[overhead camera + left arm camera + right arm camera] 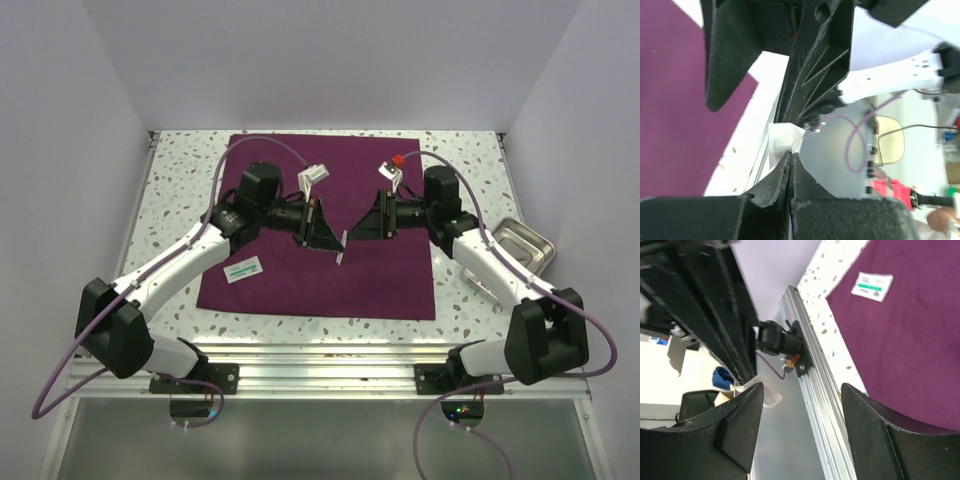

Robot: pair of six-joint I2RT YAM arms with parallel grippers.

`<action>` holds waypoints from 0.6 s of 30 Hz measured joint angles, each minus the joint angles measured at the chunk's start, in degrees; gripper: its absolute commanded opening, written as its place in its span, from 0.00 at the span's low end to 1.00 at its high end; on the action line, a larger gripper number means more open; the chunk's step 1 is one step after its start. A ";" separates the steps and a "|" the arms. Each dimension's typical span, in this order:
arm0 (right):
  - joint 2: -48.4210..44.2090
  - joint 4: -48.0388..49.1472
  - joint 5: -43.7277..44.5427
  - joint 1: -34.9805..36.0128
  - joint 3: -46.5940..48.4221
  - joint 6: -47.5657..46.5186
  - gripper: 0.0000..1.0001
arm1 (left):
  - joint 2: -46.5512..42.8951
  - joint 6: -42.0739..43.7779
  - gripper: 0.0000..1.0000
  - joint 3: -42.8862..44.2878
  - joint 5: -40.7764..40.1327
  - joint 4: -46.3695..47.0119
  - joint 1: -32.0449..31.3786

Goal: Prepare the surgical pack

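The surgical pack, a large maroon drape [330, 200], lies spread flat on the table. My left gripper [335, 240] hovers over its middle, shut on a thin white packet [342, 250]. In the left wrist view the jaws [791, 156] pinch the white packet [782, 142] edge-on, with the drape [670, 100] to the left. My right gripper [353, 230] faces the left one, open and empty, its tips close to the packet. In the right wrist view the open gripper [802, 386] has the white packet [765, 396] just off its left finger, and the drape [910, 340] lies to the right.
A second white packet with a green stripe [243, 270] lies on the drape's front left part and shows in the right wrist view [872, 286]. A steel tray [525, 245] stands on the table at the right. The table's aluminium front rail [815, 390] runs below the grippers.
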 measured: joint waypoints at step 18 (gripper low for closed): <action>-6.56 1.49 -2.32 0.24 1.36 6.27 0.61 | -0.46 -8.94 0.00 -2.25 6.58 11.93 4.07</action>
